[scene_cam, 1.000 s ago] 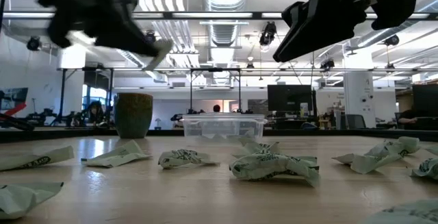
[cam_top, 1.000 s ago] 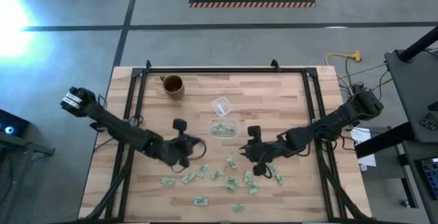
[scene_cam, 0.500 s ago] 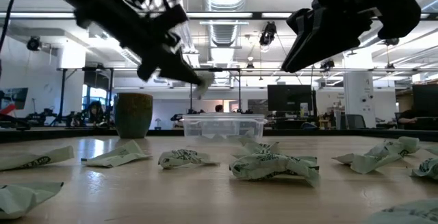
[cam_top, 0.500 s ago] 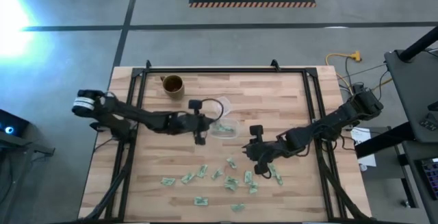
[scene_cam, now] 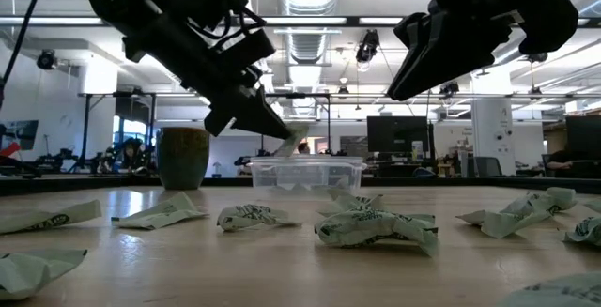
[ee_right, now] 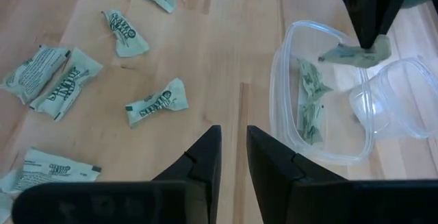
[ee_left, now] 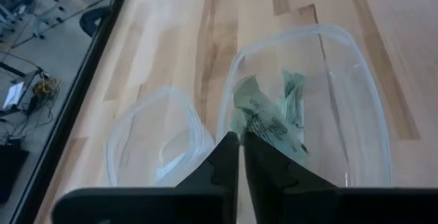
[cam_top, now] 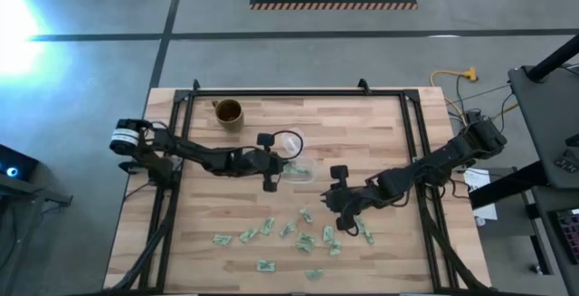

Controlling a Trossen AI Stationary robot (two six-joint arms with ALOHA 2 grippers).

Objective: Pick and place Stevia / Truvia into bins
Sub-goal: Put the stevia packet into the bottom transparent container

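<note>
My left gripper [scene_cam: 282, 134] hangs over the clear bin [cam_top: 304, 173], shut on a pale green Stevia packet [ee_right: 354, 53]. The same packet shows just past its fingertips in the left wrist view [ee_left: 256, 114]. A couple of packets [ee_right: 311, 111] lie inside the bin. Several more packets [cam_top: 303, 238] are scattered on the wood toward the near edge, lying flat. My right gripper [ee_right: 234, 148] hovers over them to the bin's right and near side. Its fingers stand narrowly open with nothing between them. My left gripper pinches one end of the crumpled packet [scene_cam: 295, 141] between its two fingertips [ee_right: 369, 25]. The fingers come slanting down from the table's left. The packet sticks out beyond the tips, lifted clear above the bin's open top.
A smaller clear round cup [cam_top: 289, 142] stands right beside the bin on its far side. A brown mug [cam_top: 228, 112] stands at the far left. Black frame rails [cam_top: 181, 151] run along the table's left, right and far sides. Bare wood lies between the bin and the scattered packets.
My left gripper has swung from the near left part of the table toward the bin, carrying the packet, and has sunk a little until it hangs over the bin. My right gripper has stayed where it was.
</note>
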